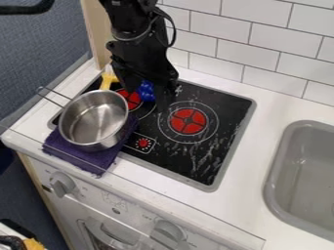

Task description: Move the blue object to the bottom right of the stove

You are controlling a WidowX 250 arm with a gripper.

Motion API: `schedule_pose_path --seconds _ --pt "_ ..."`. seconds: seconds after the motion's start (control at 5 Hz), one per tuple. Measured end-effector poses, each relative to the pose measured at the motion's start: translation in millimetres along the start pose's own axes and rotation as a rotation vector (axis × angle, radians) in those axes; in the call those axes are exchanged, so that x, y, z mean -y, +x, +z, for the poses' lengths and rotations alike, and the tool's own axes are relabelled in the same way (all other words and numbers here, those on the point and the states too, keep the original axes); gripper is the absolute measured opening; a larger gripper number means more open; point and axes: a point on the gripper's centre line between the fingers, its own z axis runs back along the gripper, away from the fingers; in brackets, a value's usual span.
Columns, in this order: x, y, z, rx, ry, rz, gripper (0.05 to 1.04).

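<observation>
The black gripper [150,95] hangs down over the upper left part of the stove [225,100], around the left red burner [130,99]. Right at it is the blue object [146,90], partly hidden by the black parts of the gripper. Whether the gripper holds it or just surrounds it, I cannot tell.
A metal pot [94,119] covers the stove's left side, its wire handle pointing up left. Under it lies a purple cloth [88,160]. A yellow item [108,79] stands behind the pot. Tiled wall [261,36] runs behind; a grey sink [279,166] is at right.
</observation>
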Motion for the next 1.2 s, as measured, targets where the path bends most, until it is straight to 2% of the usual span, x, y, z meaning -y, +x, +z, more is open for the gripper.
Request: schedule_pose_path --seconds 0.2,0.4,0.8,1.2 --pt "1 -4 -7 -0.026 -0.008 0.008 1.0" --pt "-23 12 -10 -0.023 0.013 0.082 1.0" --pt "-58 54 -49 -0.074 0.003 0.189 1.0" --pt "-65 62 -83 -0.173 -0.015 0.193 1.0"
